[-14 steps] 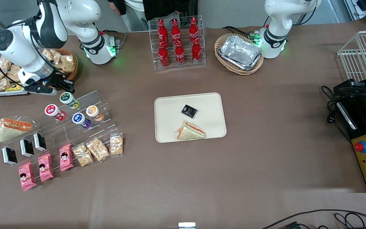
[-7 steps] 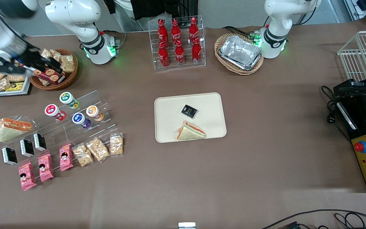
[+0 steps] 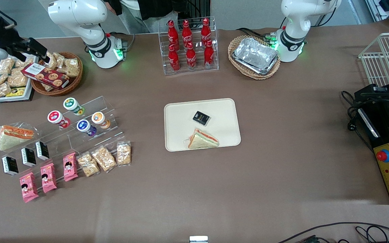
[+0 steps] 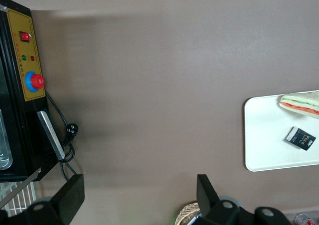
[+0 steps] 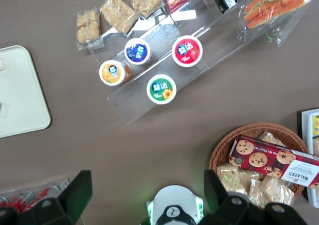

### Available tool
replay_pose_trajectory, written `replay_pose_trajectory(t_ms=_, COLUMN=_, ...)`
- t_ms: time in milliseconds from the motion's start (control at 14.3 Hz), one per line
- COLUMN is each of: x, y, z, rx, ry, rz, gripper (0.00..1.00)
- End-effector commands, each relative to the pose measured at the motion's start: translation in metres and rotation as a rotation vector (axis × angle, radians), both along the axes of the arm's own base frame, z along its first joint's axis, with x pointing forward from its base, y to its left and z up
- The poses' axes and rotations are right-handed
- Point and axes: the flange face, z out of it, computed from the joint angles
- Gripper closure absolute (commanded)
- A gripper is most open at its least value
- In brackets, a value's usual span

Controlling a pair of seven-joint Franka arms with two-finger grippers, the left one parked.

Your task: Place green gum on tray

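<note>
Front view: the claw [image 3: 25, 50] hangs above the wicker basket [image 3: 74, 79] at the working arm's end of the table, with the red cookie box [image 3: 45, 75] just below it and nothing between its fingers. The green gum [image 3: 70, 104] stands on the top step of the clear shelf [image 3: 110, 104], nearer the camera than the claw and apart from it, beside the red [image 3: 55, 117], purple [image 3: 84, 126] and orange [image 3: 98, 118] canisters. The tray [image 3: 181, 141] lies well apart from the claw, toward the parked arm's end, carrying a sandwich [image 3: 203, 139] and a black packet [image 3: 201, 117]. Right wrist view: the claw [image 5: 145, 177] is spread wide and empty; one dark finger [image 5: 79, 185] shows on each side. The green gum [image 5: 161, 89] sits lid-up on the shelf, apart from the claw and not touched. The basket [image 5: 224, 150] lies close by, and a corner of the tray [image 5: 20, 100] is farther off. Left wrist view: the tray [image 4: 264, 135] shows in part, with sandwich [image 4: 301, 103] and packet [image 4: 301, 138] on it; the claw and gum do not appear.
</note>
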Motion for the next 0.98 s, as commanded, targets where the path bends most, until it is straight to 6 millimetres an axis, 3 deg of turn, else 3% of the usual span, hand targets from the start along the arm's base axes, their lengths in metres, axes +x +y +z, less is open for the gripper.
replay_pose_trajectory(t_ms=0, x=0.055, y=0.0, z=-0.045, rx=-0.069, ry=0.02, rz=-0.001, gripper=0.0)
replay_pose_trajectory(t_ms=280, x=0.086, y=-0.005, z=-0.119, rx=-0.08, ry=-0.013, rz=-0.007, gripper=0.0)
replay_pose_trajectory(t_ms=490, x=0.077, y=-0.004, z=-0.172, rx=-0.077, ry=-0.043, rz=-0.007, gripper=0.0)
replay_pose_trajectory(t_ms=700, x=0.069, y=-0.015, z=-0.198, rx=-0.066, ry=-0.023, rz=-0.033, gripper=0.0)
replay_pose_trajectory(t_ms=909, x=0.061, y=-0.013, z=-0.21, rx=-0.062, ry=0.0, rz=-0.032, gripper=0.0)
